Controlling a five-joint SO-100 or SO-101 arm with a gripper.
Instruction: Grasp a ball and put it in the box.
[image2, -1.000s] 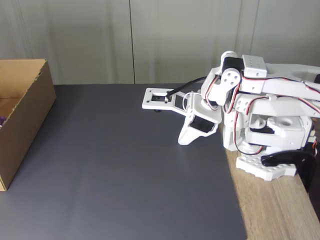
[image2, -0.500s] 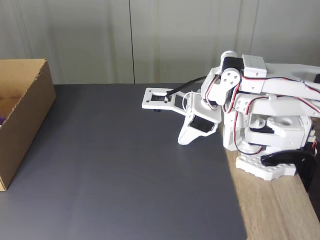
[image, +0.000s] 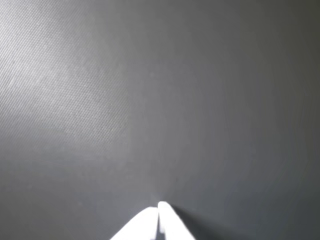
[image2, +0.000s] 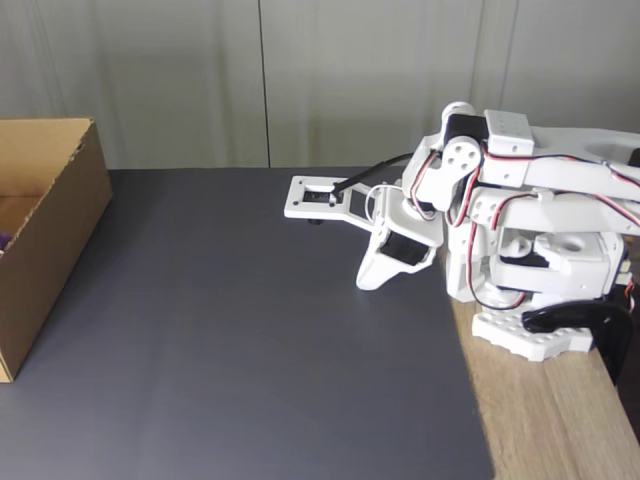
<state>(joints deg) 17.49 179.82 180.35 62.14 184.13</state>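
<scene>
The brown cardboard box (image2: 55, 225) stands at the left edge of the fixed view, open at the top. Inside it, at the very edge of the frame, a sliver of purple shows, which looks like the ball (image2: 3, 240); the rest of it is cut off. The white arm is folded back on its base at the right, far from the box. My gripper (image2: 368, 283) reaches out almost level over the dark mat with its tips close to the surface. In the wrist view the gripper (image: 160, 206) has its two white fingers pressed together with nothing between them.
A dark grey mat (image2: 250, 350) covers the table between box and arm. Bare wood tabletop (image2: 550, 420) lies to the right, where the arm's base (image2: 530, 340) is clamped. A grey wall runs along the back.
</scene>
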